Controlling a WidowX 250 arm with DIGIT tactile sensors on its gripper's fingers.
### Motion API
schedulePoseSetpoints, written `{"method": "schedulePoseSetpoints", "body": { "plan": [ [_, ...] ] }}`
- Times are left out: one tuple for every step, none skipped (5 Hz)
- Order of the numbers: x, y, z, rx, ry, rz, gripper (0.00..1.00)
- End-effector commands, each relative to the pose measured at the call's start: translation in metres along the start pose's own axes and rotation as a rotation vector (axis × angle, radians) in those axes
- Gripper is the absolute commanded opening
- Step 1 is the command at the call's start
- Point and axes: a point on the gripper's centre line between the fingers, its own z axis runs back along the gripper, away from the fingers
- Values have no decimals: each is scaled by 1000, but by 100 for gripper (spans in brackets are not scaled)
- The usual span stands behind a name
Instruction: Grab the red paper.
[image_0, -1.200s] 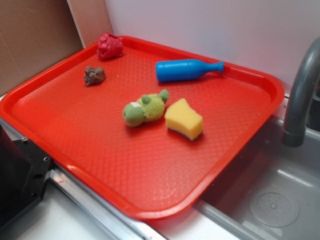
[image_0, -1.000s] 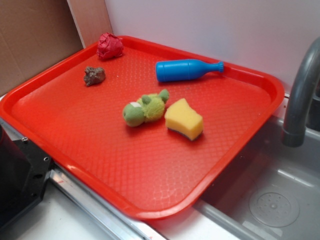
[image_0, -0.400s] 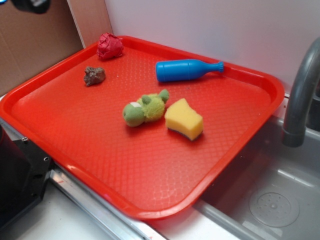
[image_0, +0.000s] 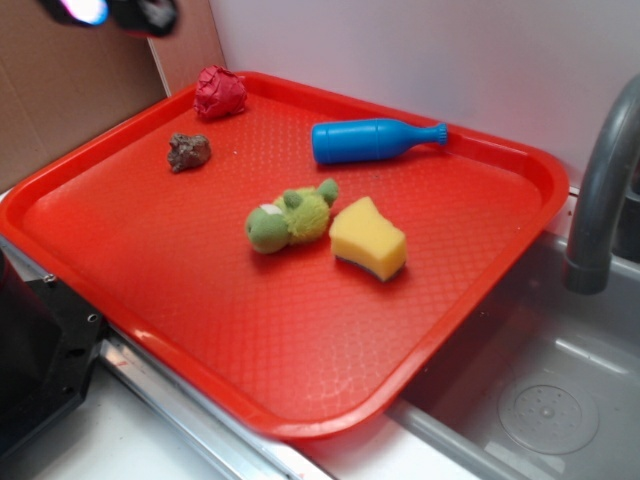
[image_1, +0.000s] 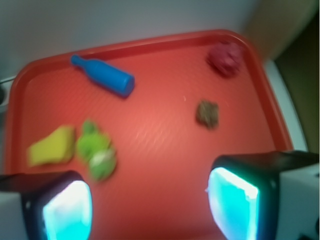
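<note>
The red paper (image_0: 220, 92) is a crumpled deep-red ball in the far left corner of the red tray (image_0: 300, 350). It also shows in the wrist view (image_1: 226, 58) at the upper right. My gripper (image_0: 112, 12) is a blurred dark shape at the top left edge of the exterior view, high above and left of the paper. In the wrist view the gripper (image_1: 150, 205) has its two glowing cyan pads wide apart, with nothing between them.
On the tray lie a brown rocky lump (image_0: 188, 151), a blue bottle (image_0: 372, 139), a green plush toy (image_0: 290, 215) and a yellow sponge (image_0: 368, 238). A grey faucet (image_0: 603, 190) and sink (image_0: 540, 400) are at the right. A cardboard wall (image_0: 60, 90) stands at the left.
My gripper has come into the exterior view at the top left edge and moved right. Nothing on the tray has moved.
</note>
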Motion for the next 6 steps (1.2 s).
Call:
{"method": "schedulePoseSetpoints", "body": {
  "plan": [
    [96,34,-50,11,0,104,100],
    [114,38,-63,47,-10,160,100],
    [110,42,-61,81,-30,197,100],
    [113,53,-59,92,-33,262,100],
    [117,64,-59,116,-40,302,100],
    [118,78,-62,162,-43,327,100]
  ]
}}
